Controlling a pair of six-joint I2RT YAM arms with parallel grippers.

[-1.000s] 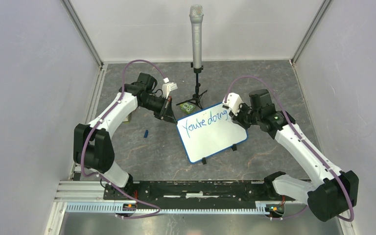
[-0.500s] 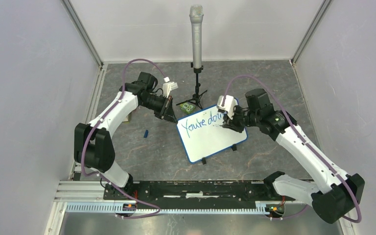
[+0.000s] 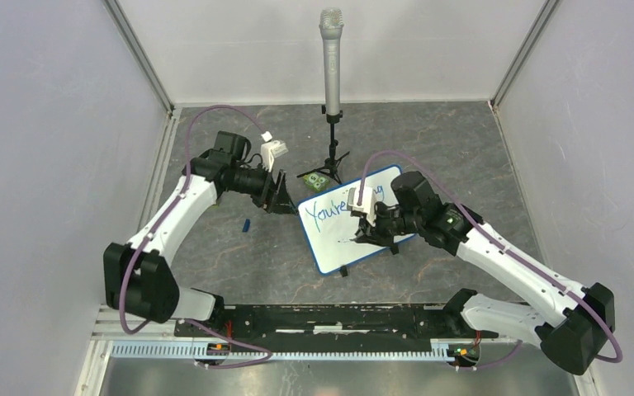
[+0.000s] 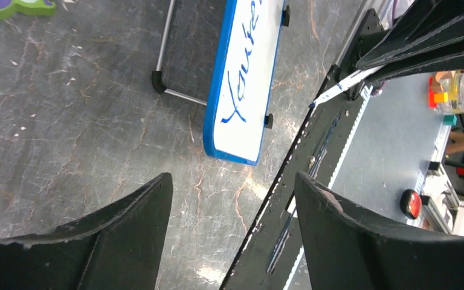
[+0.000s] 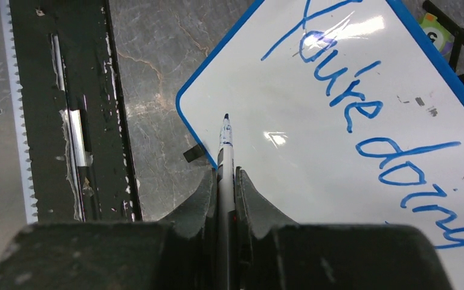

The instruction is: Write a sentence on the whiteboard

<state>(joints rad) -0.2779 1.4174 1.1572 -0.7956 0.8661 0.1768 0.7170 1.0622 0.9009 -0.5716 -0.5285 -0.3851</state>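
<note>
The right gripper [image 5: 225,181] is closed narrowly on the marker [image 5: 224,148], which is held along the finger axis with its tip pointing away from the jaws. The tip is placed over the blank strip of the whiteboard [image 5: 314,199], close to a rounded corner; contact cannot be confirmed. The sentence [image 5: 368,115], reading "You're doing", runs along the board's long axis, beyond the tip. A second line is judged to start here, parallel to the first. The left gripper [image 4: 232,184] is spread wide, holds nothing, and is kept apart from the board's short edge. The right arm is nearer.
</note>
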